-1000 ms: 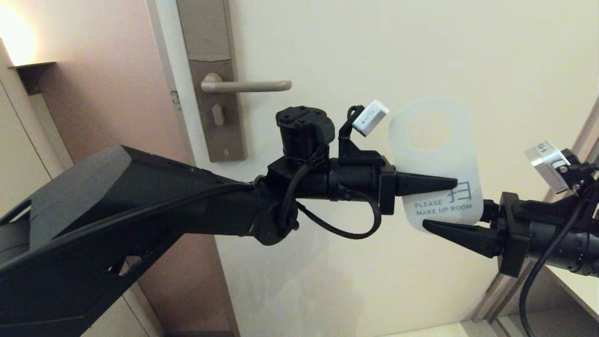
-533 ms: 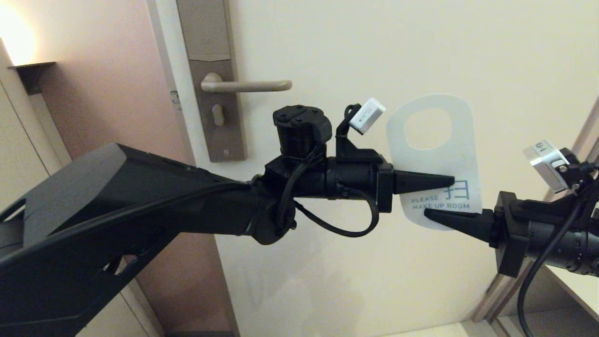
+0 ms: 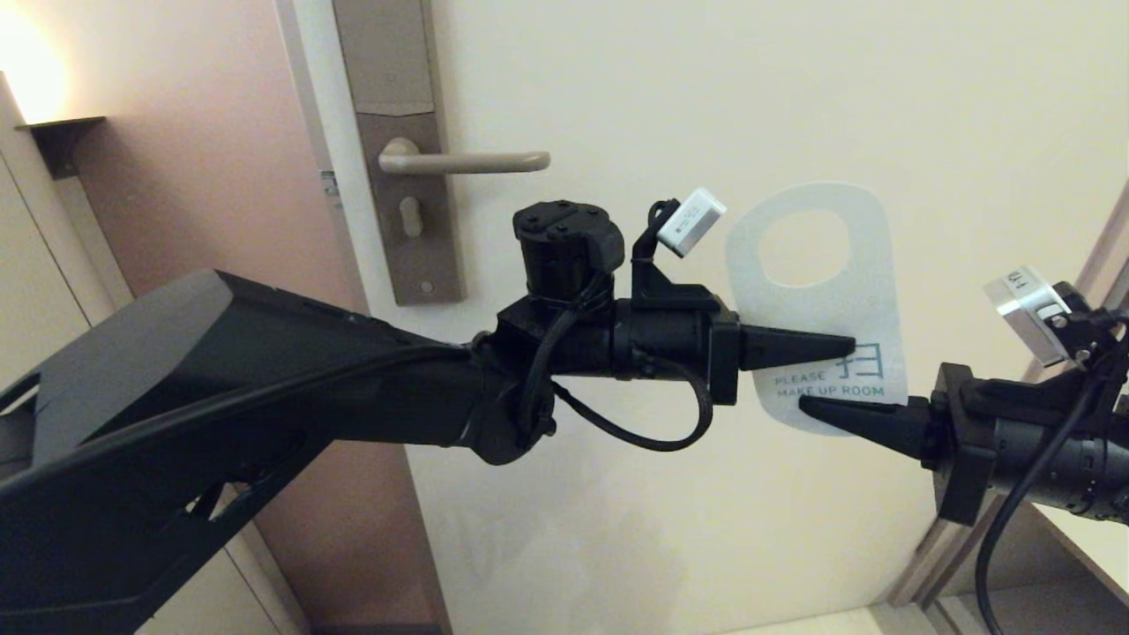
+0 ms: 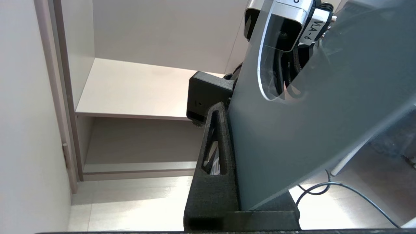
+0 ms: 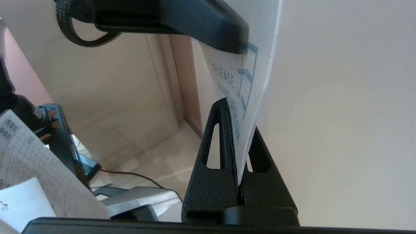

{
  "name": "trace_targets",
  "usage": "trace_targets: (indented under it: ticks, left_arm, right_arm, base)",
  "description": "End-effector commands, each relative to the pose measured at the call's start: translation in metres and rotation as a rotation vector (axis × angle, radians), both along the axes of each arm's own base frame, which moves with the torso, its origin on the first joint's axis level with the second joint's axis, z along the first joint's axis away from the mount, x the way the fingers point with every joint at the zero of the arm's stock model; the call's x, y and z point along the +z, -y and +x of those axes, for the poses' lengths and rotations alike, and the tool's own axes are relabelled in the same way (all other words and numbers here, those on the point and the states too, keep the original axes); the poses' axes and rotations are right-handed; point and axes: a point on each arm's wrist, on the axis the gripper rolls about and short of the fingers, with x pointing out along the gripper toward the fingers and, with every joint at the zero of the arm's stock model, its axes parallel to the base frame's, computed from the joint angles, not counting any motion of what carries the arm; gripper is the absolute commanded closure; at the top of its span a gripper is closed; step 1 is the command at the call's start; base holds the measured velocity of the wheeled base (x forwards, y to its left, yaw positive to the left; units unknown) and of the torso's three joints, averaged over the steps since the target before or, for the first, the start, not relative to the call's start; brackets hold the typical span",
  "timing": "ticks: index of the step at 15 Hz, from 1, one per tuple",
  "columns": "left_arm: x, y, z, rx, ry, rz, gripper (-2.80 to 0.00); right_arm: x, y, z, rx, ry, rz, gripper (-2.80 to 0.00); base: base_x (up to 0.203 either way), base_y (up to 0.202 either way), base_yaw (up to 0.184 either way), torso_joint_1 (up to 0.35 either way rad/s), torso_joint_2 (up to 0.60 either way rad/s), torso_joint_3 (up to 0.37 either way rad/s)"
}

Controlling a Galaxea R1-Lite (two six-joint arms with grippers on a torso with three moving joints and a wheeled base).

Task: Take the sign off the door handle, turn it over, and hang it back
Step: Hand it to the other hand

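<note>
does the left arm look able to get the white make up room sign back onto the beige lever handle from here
Probably yes: the left gripper grips the white oblong sign; the beige door lever is bare, open door between. The right gripper clamping the bottom edge must let go first.

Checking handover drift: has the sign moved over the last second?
Yes, slightly: the sign shifted a little left, toward the door handle; both grippers hold it.

Cream door (image 3: 706,106); pinkish wall (image 3: 176,176); glowing lamp (image 3: 26,70) upper left.
</note>
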Motion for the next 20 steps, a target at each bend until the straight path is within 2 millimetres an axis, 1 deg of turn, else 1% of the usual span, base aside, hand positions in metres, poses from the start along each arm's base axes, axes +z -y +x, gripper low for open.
trace_targets:
  ticks: [1, 7, 12, 15, 20]
  left_arm:
    - [0.001, 0.000, -0.001, -0.007, 0.004, -0.004, -2.80]
    - [0.001, -0.002, -0.003, -0.009, -0.004, 0.002, -2.80]
    - [0.003, -0.009, -0.002, 0.007, -0.003, 0.005, -2.80]
    - [-0.001, -0.017, 0.001, 0.026, -0.004, 0.008, -2.80]
    - [0.001, -0.040, -0.011, 0.085, -0.035, 0.026, -2.80]
  right_arm:
    - [0.000, 0.000, 0.000, 0.008, 0.003, 0.001, 0.00]
    - [0.000, 0.000, -0.001, 0.008, 0.003, 0.001, 0.00]
    - [0.001, 0.000, -0.001, 0.008, 0.006, 0.002, 0.00]
    - [0.002, 0.000, -0.003, 0.008, 0.013, 0.004, 0.00]
    - [0.002, 0.000, -0.003, 0.008, 0.013, 0.004, 0.00]
  base:
    - [0.000, 0.000, 0.000, 0.000, 0.00, 0.000]
    - [0.000, 0.000, 0.000, 0.000, 0.00, 0.000]
    - [0.000, 0.000, 0.000, 0.000, 0.00, 0.000]
    - [0.000, 0.000, 0.000, 0.000, 0.00, 0.000]
    - [0.000, 0.000, 0.000, 0.000, 0.00, 0.000]
